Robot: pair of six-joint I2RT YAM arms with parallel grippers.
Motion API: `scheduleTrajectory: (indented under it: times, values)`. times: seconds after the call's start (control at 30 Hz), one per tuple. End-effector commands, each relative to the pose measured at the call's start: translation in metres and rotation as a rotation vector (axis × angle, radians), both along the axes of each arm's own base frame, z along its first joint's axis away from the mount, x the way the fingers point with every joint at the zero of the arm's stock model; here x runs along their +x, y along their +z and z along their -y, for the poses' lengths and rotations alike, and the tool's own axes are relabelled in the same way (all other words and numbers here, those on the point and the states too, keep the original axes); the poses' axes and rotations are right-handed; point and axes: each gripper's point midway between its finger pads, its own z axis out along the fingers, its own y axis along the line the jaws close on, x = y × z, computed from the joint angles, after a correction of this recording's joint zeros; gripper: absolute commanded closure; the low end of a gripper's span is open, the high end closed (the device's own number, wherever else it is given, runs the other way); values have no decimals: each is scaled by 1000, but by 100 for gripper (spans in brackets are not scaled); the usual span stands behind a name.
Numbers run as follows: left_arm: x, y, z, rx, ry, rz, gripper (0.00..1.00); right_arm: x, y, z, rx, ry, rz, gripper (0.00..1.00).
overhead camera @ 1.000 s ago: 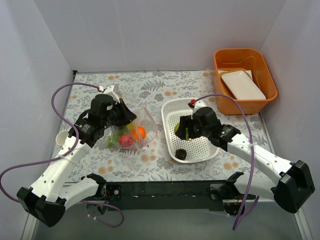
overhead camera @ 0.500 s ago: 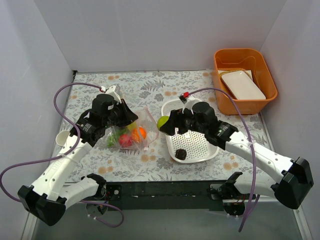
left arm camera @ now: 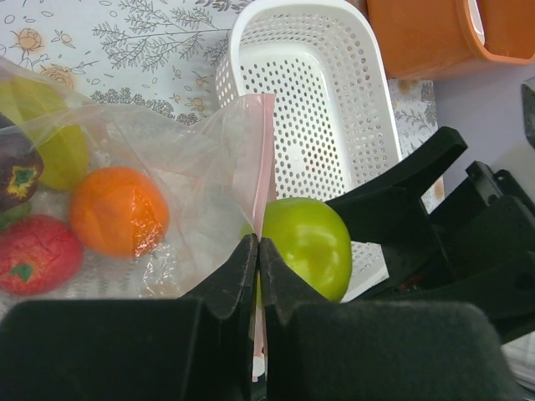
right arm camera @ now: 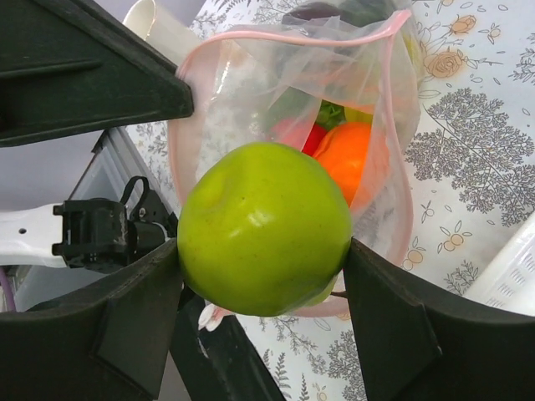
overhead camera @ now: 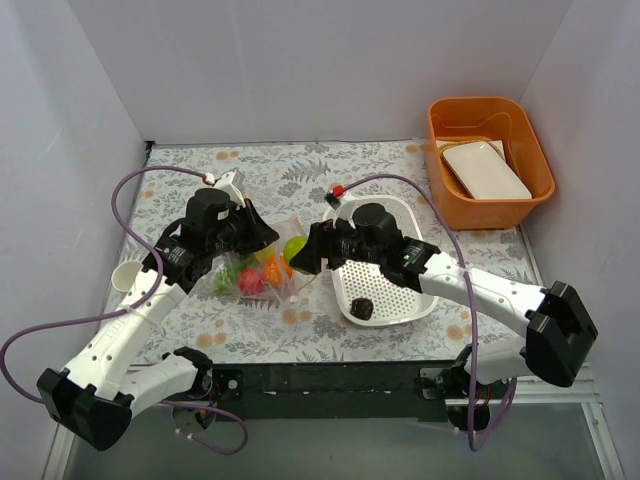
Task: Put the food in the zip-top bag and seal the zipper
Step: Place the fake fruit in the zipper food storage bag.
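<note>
Pinching the bag: the left gripper (left arm camera: 256,249) is clenched flat on the pink zipper (left arm camera: 266,150), lifting one edge of the zip-top bag (left arm camera: 192,159).
Right gripper (right arm camera: 261,251): jaws spread wide, grasping a round green fruit (right arm camera: 263,225) between both fingers.
Green fruit position: just in front of the bag's open mouth, not yet inside, right beside the left fingertips in the left wrist view.
Bag position: lying on the flowered table (overhead camera: 330,165), left of the white basket (overhead camera: 400,290).
Bag contents: an orange (left arm camera: 117,210), a red fruit (left arm camera: 38,252), a yellow-green piece (left arm camera: 63,154) and a dark purple fruit (left arm camera: 17,171).
Basket contents: one dark fruit (overhead camera: 362,308).
Far right: an orange bin (overhead camera: 445,120).
</note>
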Motion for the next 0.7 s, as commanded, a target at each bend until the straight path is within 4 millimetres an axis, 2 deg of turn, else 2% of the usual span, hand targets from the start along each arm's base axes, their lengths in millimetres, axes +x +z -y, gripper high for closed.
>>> scheduleTrajectory:
  times: [0.0, 0.17, 0.2, 0.23, 0.3, 0.33, 0.37, 0.43, 0.5, 0.53, 0.67]
  values:
    - [-4, 4, 4, -12, -28, 15, 100, 7, 27, -19, 85, 17, 50, 57]
    - [-5, 9, 3, -18, -24, 22, 100, 13, 16, -32, 64, 33, 35, 56]
    - [-5, 12, 3, -24, -22, 28, 100, 16, 23, -35, 70, 32, 42, 55]
    - [-5, 13, 3, -28, -21, 30, 100, 18, 16, -37, 52, 30, 31, 51]
    - [-6, 16, 2, -32, -20, 35, 100, 19, 19, -41, 45, 35, 39, 43]
    - [-5, 18, 1, -31, -13, 41, 100, 22, 15, -42, 33, 31, 37, 38]
    - [-6, 18, 1, -30, -12, 40, 100, 23, 13, -41, 14, 29, 46, 26]
    - [-5, 21, -1, -30, 1, 45, 100, 27, 18, -41, 3, 18, 68, 18]
    - [-5, 26, -1, -38, -2, 57, 100, 33, 19, -37, -27, -4, 91, 14]
    - [-4, 28, 0, -44, 0, 62, 100, 35, 29, -37, -20, -11, 111, 11]
    - [-2, 38, -2, -50, 17, 82, 100, 41, 42, -28, -26, -57, 155, 5]
